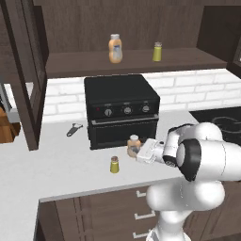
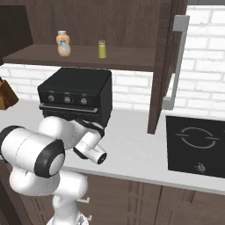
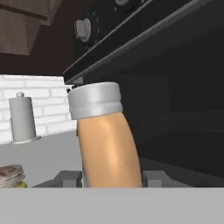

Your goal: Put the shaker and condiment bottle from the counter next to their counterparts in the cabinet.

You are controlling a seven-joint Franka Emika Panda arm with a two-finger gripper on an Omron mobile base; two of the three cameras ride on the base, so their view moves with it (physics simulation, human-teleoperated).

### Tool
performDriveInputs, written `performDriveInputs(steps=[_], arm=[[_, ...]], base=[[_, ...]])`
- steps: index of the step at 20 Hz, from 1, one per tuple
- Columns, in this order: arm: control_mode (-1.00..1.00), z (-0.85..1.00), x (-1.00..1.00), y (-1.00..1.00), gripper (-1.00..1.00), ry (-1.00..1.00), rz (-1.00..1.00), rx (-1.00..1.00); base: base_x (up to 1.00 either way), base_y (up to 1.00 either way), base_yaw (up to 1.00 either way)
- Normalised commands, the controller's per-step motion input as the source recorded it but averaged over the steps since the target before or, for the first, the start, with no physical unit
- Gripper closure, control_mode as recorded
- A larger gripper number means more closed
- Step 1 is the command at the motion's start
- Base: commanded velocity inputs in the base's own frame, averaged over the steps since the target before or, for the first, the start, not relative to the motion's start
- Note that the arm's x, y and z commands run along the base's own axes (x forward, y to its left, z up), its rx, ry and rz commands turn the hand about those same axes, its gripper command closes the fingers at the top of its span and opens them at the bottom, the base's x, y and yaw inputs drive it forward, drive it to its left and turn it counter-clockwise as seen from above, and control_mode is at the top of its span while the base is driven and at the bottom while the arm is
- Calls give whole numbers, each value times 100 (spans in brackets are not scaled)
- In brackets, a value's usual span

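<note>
Rendered kitchen, seen from behind a white robot arm. Claw (image 1: 135, 151) closed around the condiment bottle (image 1: 134, 142), low on the worktop (image 1: 61, 164) just in front of the black toaster oven (image 1: 121, 109). From the hand view, orange-tan bottle body (image 3: 109, 148) filling the gap between the two dark fingertips (image 3: 151, 178), grey cap uppermost, bottle leaning slightly. Whether its base is touching the worktop or just lifted: impossible to tell.

Small yellow-olive shaker (image 1: 114, 164) standing upright on the worktop, just beside the gripped bottle on the near side, untouched. Above the oven, inside the dark wooden cabinet (image 1: 136, 28), the counterparts on the shelf: twin bottle (image 1: 115, 48) towards the left, twin shaker (image 1: 157, 52) to its right, a clear gap between them. A small dark tool (image 1: 74, 129) lying on the worktop left of the oven.

Step in hand, by judgement: grasp of the bottle made, carry not yet begun. Next move likely a straight lift clear of the oven front, then a rise and reach to the shelf, setting the bottle down beside its twin without knocking either standing item. Shaker to follow.
</note>
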Motion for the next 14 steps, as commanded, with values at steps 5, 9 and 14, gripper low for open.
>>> performDriveInputs(steps=[5,9,14], arm=[[-100,52,-42,-19,100,1,-7,0],[-100,20,-61,-11,100,9,-2,0],[-100,0,-67,-10,100,21,-3,0]], base=[[0,0,0],[0,0,0],[0,0,0]])
